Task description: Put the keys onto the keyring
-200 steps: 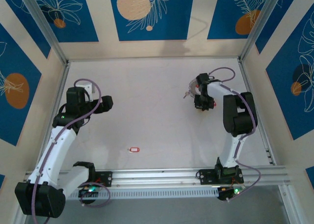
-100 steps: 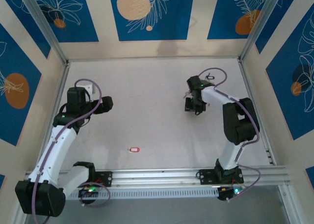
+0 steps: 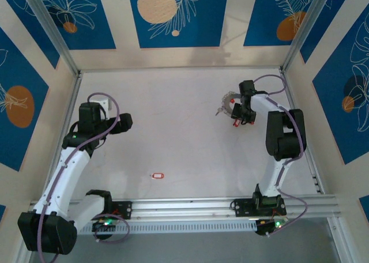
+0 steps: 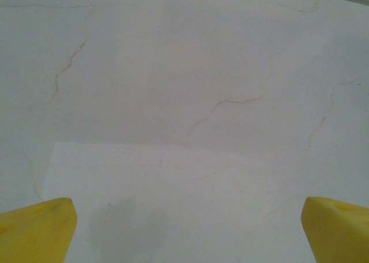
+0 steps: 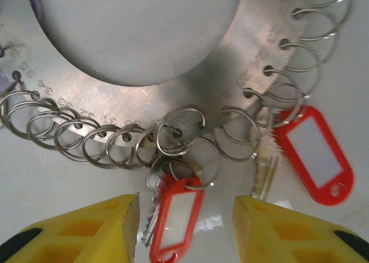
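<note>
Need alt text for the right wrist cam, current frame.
Close-up of the silvery keyring, a numbered metal disc rimmed with small split rings. One red key tag hangs from a ring between the yellow fingers of the open right gripper, touching neither; a second red key tag sits at the rim to the right.

keyring (image 5: 75,93) cut off at top edge
</note>
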You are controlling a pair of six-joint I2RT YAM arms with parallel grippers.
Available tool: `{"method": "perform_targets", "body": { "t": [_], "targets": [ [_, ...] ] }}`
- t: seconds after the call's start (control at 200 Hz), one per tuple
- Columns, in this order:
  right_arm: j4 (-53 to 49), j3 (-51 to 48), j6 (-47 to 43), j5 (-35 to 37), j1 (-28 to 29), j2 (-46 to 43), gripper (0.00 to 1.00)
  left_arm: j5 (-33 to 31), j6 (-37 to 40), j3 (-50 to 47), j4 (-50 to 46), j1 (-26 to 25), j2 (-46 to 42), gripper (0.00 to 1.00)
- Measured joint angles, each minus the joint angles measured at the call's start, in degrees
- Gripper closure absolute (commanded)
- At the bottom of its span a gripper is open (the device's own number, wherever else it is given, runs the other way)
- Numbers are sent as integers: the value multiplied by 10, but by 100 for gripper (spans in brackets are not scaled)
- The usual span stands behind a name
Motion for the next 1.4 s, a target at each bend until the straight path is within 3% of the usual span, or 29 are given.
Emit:
{"method": "perform_targets", "body": {
  "t": [0.1, 0.375, 0.61, 0.965, 1.165, 1.28, 1.4],
  "targets": [
    [-2, 14, 0, -11, 0, 20, 55, 0, 0, 0, 0, 0, 0, 0],
    [-21, 31, -5, -3, 16, 34, 76, 0, 0, 0, -1, 0, 0, 0],
    [-27, 15, -7, 6, 81, 15, 83, 0, 0, 0, -2, 0, 11, 0],
    [-41, 8, 10, -8, 244, 9, 82, 0, 0, 0, -3, 0, 18, 0],
    [-59, 76, 19, -24, 348, 35, 75, 0, -2, 0, -3, 0, 18, 0],
    [-63, 98, 15, -23, 364, 32, 74, 0, -2, 0, -3, 0, 18, 0],
    [-64, 77, 4, -15, 346, -2, 72, 0, -2, 0, -3, 0, 18, 0]
  ]
}}
